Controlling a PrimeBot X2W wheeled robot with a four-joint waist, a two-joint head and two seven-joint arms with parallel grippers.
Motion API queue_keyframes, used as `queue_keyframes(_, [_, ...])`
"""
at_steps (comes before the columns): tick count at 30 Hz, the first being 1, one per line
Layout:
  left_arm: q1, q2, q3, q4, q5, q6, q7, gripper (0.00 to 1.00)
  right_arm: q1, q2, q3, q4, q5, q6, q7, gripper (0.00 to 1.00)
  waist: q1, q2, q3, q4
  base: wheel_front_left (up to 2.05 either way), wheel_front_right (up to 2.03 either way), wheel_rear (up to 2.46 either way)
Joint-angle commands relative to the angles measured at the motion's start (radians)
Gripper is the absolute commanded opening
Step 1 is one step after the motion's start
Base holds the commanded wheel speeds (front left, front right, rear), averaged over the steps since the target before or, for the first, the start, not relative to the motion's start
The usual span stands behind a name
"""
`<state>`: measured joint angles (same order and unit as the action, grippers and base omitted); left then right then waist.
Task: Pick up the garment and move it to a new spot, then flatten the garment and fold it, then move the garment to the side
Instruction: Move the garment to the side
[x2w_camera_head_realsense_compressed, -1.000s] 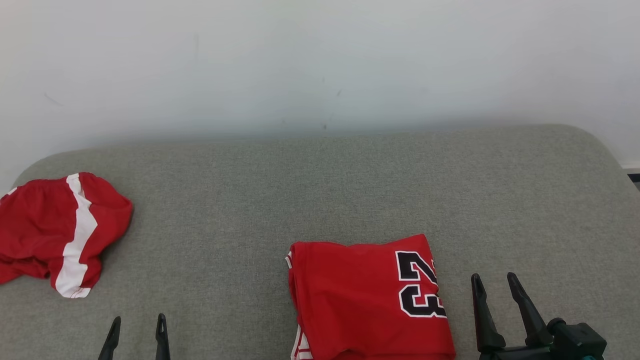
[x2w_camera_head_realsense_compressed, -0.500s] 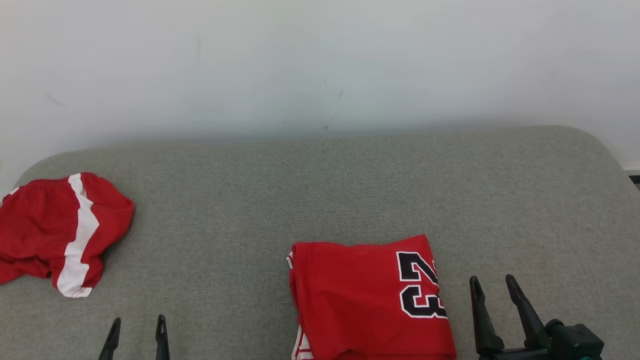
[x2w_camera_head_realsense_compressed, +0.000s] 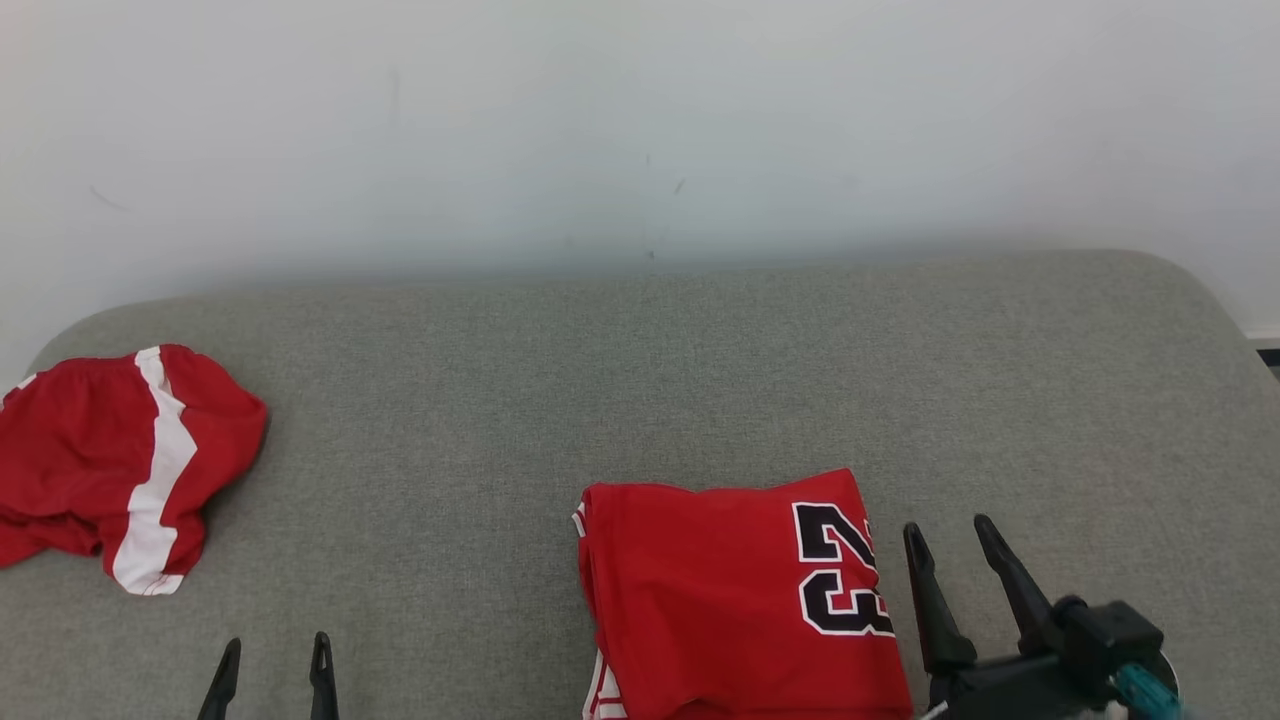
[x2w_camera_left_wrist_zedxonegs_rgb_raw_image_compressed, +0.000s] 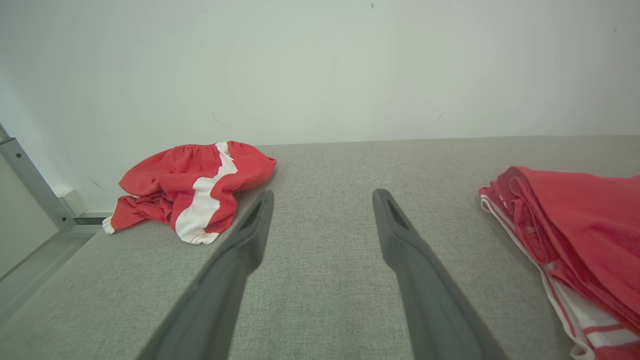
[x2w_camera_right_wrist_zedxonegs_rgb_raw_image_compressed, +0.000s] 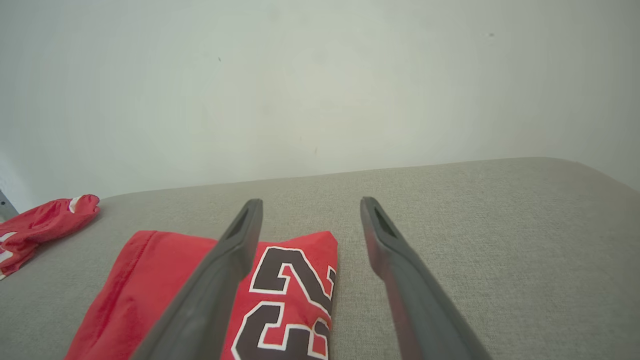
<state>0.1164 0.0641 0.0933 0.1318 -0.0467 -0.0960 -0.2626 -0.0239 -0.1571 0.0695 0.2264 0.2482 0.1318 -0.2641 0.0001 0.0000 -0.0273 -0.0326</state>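
we see folded red jersey (x2w_camera_head_realsense_compressed: 730, 600) flat on grey cushion (x2w_camera_head_realsense_compressed: 640, 370) | R gripper (x2w_camera_head_realsense_compressed: 946, 525) just beside its R edge, jaws apart, empty | L gripper (x2w_camera_head_realsense_compressed: 278, 640) spread, empty | red shorts (x2w_camera_head_realsense_compressed: 110, 460) crumpled far L

Padded surface (x2w_camera_head_realsense_compressed: 640, 380): spans the head view from left to right, with the wall (x2w_camera_head_realsense_compressed: 640, 120) behind its far edge.
Folded jersey (x2w_camera_head_realsense_compressed: 730, 600): on the surface at the near edge, a little right of centre.
Crumpled shorts (x2w_camera_head_realsense_compressed: 100, 460): on the surface at its left end, well apart from the jersey.
Left gripper (x2w_camera_head_realsense_compressed: 278, 640): at the near edge, between shorts and jersey, touching neither.
Right gripper (x2w_camera_head_realsense_compressed: 946, 524): just right of the jersey's right edge.
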Motion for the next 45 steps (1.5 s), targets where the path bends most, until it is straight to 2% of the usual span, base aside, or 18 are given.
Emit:
queue_keyframes(1, [0.001,0.000,0.000,0.001,-0.001,0.001,-0.003,1.00,-0.014,-0.005,0.006,0.015,0.012,-0.003,0.000,1.00,-0.0001,0.0000,0.000,0.002,0.00,0.00,0.00])
queue_keyframes(8, [-0.018,-0.003,-0.017,0.009,0.005,-0.003,-0.003,1.00,-0.142,-0.046,0.042,0.171,0.024,-0.003,0.045,1.00,-0.0001,0.0000,0.007,0.029,0.00,0.00,0.00])
queue_keyframes(16, [-0.027,-0.006,-0.032,0.020,-0.003,0.002,-0.003,1.00,-0.218,-0.055,0.072,0.368,0.050,-0.003,0.067,1.00,-0.0001,0.0000,0.026,0.065,0.00,0.00,0.00])
queue_keyframes(32, [-0.051,-0.009,-0.041,0.025,-0.002,0.004,-0.003,1.00,-0.319,-0.006,0.183,0.687,0.107,-0.003,0.073,1.00,-0.0001,0.0000,0.065,0.080,0.00,0.00,0.00])
queue_keyframes(34, [-0.058,-0.009,-0.042,0.026,-0.003,0.007,-0.003,1.00,-0.328,-0.005,0.196,0.720,0.119,-0.003,0.074,0.37,-0.0001,0.0000,0.066,0.083,0.00,0.00,0.00])
queue_keyframes(35, [-0.059,-0.009,-0.042,0.026,-0.004,0.008,-0.003,1.00,-0.333,-0.006,0.202,0.734,0.126,-0.003,0.074,0.15,-0.0001,0.0000,0.066,0.084,0.00,0.00,0.00])
queue_keyframes(36, [-0.059,-0.009,-0.042,0.027,-0.006,0.008,-0.003,1.00,-0.336,-0.007,0.207,0.744,0.134,-0.003,0.072,0.00,-0.0001,0.0000,0.067,0.085,0.00,0.00,0.00])
queue_keyframes(45, [-0.069,-0.012,-0.037,0.018,-0.022,0.022,-0.003,1.00,-0.480,-0.079,0.251,0.746,0.173,-0.003,0.027,0.00,-0.0001,0.0000,0.112,0.063,0.00,0.00,0.00])
